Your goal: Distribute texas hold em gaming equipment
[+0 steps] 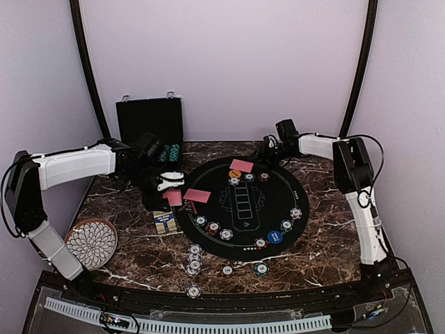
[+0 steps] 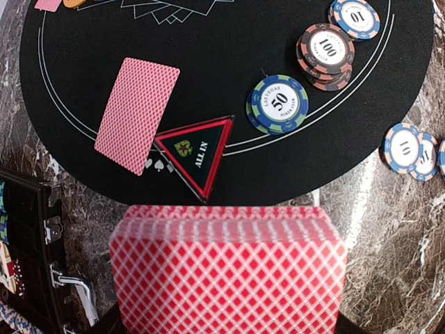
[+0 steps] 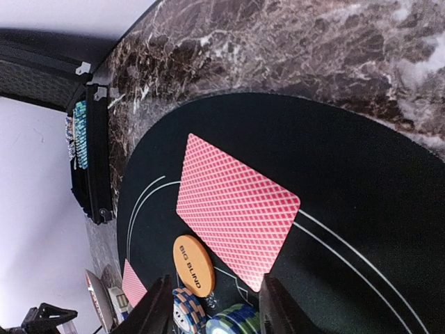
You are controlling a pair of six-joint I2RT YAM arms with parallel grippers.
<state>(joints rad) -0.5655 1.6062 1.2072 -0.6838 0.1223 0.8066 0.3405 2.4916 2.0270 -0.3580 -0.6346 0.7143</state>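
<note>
A: Between the left gripper's (image 2: pixel 229 327) fingers sits a fanned deck of red-backed playing cards (image 2: pixel 228 268), clamped tight; it fills the lower half of the left wrist view.

B: And just past the deck?

A: 1 red-edged black triangle marker (image 2: pixel 195 152) lies on the round black felt mat (image 2: pixel 229 76), at the mat's edge. 1 single red-backed card (image 2: pixel 136 113) lies face down beside it, overlapping its corner. Further out: a short stack of green-and-blue "50" chips (image 2: pixel 279 104), a short stack of brown-edged "100" chips (image 2: pixel 325 54), 1 blue "10" chip (image 2: pixel 354 18). A few more blue chips (image 2: pixel 410 149) rest off the mat on the dark marble tabletop (image 2: pixel 389 236).

B: Right gripper?

A: Right gripper (image 3: pixel 215 306) has its fingers apart, nothing between them. It hangs over the far side of the mat. Directly ahead lies 1 red-backed card flat on the felt (image 3: pixel 236 209). 1 orange round "BIG BLIND" button (image 3: pixel 192 265) sits just beside that card's near edge, with 2 striped-edge chips (image 3: pixel 208 321) at the fingertips.

B: Surroundings from the overhead camera?

A: Black hinged case (image 1: pixel 149 120) stands open at the far left of the table, chips racked inside. White-and-brown flower-patterned plate (image 1: pixel 92 243) sits at the near left edge. 1 blue round button (image 1: pixel 274 236) lies on the mat's near right, among chips.
</note>
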